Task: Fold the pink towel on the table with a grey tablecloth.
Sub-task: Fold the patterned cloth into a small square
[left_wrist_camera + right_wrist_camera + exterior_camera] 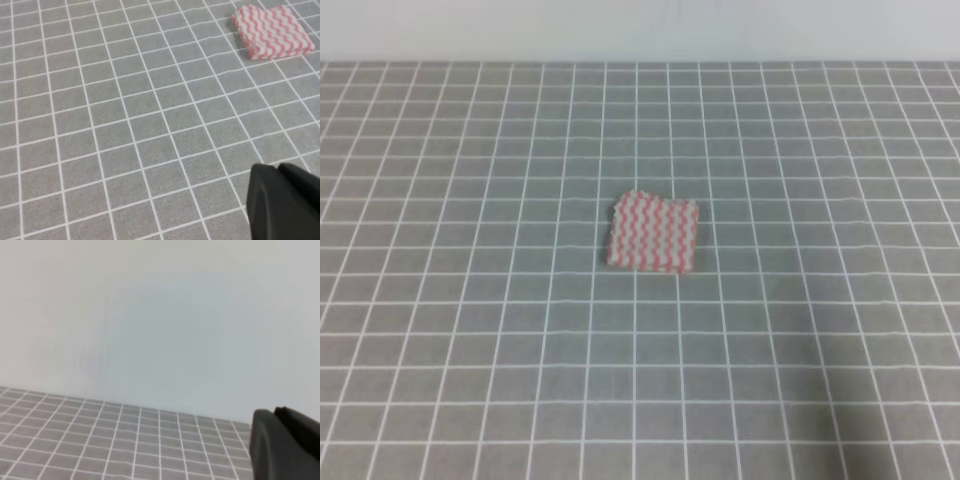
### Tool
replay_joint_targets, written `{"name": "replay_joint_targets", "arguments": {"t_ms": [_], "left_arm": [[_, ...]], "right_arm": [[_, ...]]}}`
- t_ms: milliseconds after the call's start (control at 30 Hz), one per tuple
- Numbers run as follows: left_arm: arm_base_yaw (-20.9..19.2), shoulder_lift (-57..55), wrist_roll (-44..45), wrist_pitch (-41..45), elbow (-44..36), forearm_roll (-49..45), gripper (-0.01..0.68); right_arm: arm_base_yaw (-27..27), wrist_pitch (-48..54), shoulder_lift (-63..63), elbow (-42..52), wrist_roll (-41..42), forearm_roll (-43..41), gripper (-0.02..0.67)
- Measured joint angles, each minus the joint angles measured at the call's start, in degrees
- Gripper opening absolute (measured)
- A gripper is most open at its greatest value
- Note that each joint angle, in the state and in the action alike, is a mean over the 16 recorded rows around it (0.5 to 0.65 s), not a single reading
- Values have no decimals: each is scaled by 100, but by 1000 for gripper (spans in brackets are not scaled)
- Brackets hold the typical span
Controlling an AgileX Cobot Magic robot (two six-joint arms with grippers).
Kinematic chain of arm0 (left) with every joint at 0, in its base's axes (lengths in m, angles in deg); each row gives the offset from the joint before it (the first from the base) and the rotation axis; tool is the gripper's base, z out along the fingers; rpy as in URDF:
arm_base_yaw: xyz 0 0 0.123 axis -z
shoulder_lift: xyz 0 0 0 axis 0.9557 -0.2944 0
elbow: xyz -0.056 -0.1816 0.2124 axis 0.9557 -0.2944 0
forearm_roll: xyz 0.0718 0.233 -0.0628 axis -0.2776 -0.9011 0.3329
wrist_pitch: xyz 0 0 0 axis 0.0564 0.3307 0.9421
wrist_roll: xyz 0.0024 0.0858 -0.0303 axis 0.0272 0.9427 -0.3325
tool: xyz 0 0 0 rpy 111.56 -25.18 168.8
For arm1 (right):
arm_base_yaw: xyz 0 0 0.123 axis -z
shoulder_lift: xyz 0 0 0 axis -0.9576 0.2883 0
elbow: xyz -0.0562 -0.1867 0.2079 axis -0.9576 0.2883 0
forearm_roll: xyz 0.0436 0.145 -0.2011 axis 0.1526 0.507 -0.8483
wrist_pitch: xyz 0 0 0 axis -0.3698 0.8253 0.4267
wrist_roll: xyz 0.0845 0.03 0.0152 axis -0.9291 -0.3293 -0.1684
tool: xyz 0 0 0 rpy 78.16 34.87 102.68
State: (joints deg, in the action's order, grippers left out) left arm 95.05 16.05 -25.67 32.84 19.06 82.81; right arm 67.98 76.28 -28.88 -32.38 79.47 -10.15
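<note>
The pink towel (pixel 653 232) lies in the middle of the table with a grey tablecloth (pixel 470 350) as a small square, about two grid squares wide. In the left wrist view it (pixel 272 31) is at the top right, with stacked layers showing along its near edge. Neither gripper shows in the exterior high view. Only a black part of the left gripper (pixel 285 202) shows at the bottom right of its wrist view, well away from the towel. A black part of the right gripper (pixel 285 442) shows at the bottom right of its view, which faces the wall; the towel is out of that view.
A pale wall (pixel 640 30) rises behind the table's far edge and fills most of the right wrist view (pixel 160 315). Grid-printed grey cloth (pixel 100 125) surrounds the towel on all sides.
</note>
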Motion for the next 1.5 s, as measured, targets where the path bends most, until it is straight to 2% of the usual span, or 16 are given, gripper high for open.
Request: {"name": "replay_joint_targets", "arguments": {"t_ms": [167, 400, 533, 833, 1500], "left_arm": [[1, -18, 5, -9, 0, -15, -2], [1, -36, 8, -17, 0, -23, -2], [1, -48, 11, -24, 0, -28, -2], [2, -55, 13, -28, 0, -31, -1], [1, -27, 11, -10, 0, -22, -2]], "right_arm": [[11, 113, -158, 347, -1805, -1447, -16], [16, 768, -557, 774, -4545, -3712, -16], [16, 1263, -822, 927, -5629, -4575, -16], [15, 1978, -1108, 940, -5799, -4709, -16], [11, 2045, -1125, 940, -5799, -4707, -16]]}}
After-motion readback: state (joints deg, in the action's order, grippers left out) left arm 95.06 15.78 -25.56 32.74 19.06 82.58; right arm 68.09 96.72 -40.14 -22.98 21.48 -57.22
